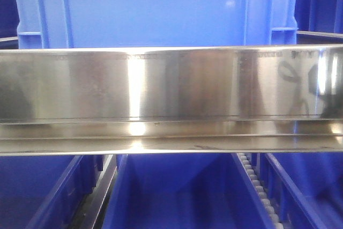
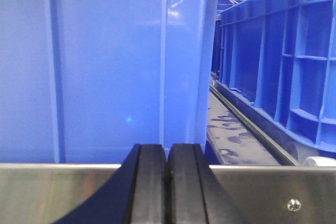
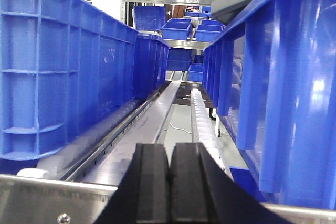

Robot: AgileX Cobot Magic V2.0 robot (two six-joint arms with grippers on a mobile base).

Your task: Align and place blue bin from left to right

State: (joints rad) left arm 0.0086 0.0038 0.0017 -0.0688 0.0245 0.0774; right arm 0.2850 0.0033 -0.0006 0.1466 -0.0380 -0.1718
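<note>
1. The left hand is sitting clenched, its black pads pressed flat together with nothing between them. It is pointing at the blue bin, whose smooth wall is filling most of the left wrist view. Whether the pads are touching that wall cannot be told.
2. The right hand is likewise sitting clenched and empty, looking down a roller track running between two flanking bins.
3. In the front view the blue bin is standing upright behind the steel rail, roughly centred, with darker bins lying below.
4. Judging progress: neither hand is gripping the bin, so any shifting rightward is looking like a push job. A neighbouring bin is standing apart on its right, so alignment is probably not finished.
5. The bin's base, its rim and its side gaps are being cut off or hidden by the rail. Shelving in the distance is carrying more bins.
</note>
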